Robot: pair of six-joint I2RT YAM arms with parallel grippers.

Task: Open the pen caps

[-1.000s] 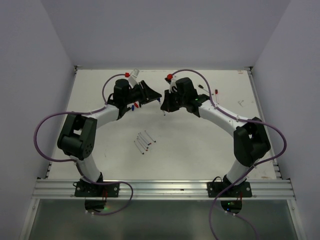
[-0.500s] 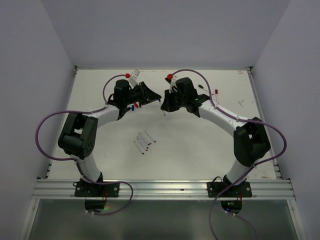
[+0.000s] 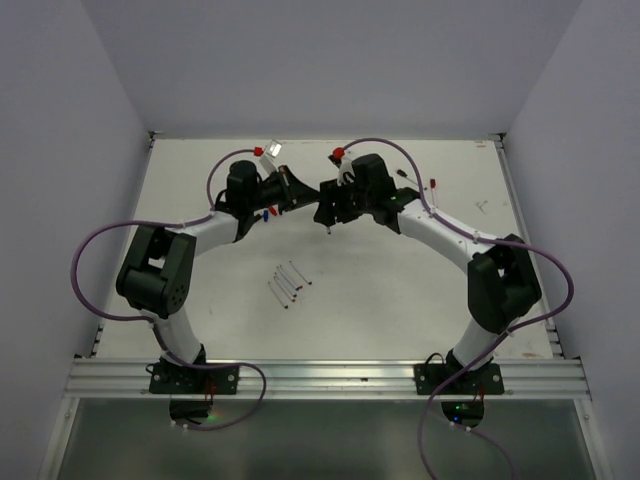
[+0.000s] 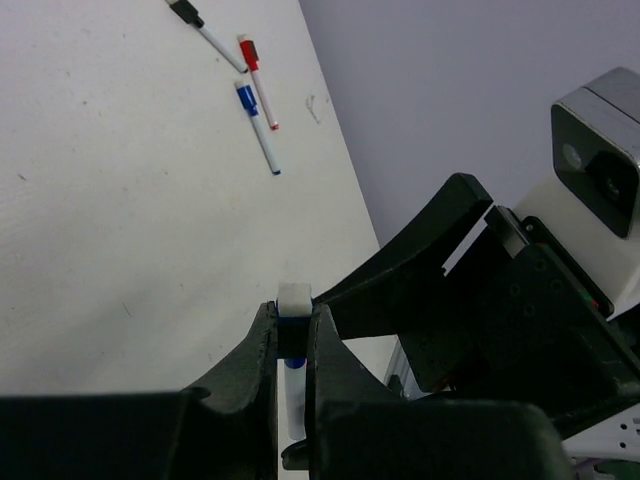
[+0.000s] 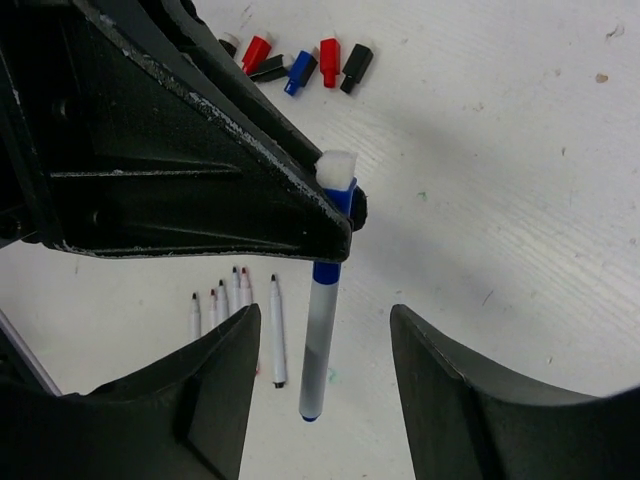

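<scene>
The left gripper [image 4: 292, 345] is clamped tight on the blue cap [image 5: 337, 200] of a pen [image 5: 318, 350], which hangs barrel-down above the table [image 5: 520, 180]. The right gripper [image 5: 325, 318] stands open, jaws either side of the barrel, not touching. With only the cap held, the barrel may work loose and drop; or the right jaws, closing off-centre, may knock it askew

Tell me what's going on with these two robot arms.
The arms are working through small pens, taking their caps off. The left gripper is shut on the blue cap of a blue pen, which hangs above the table. The right gripper is open, its fingers either side of the barrel. Loose caps and uncapped pens lie on the table; three capped pens wait further off.
</scene>
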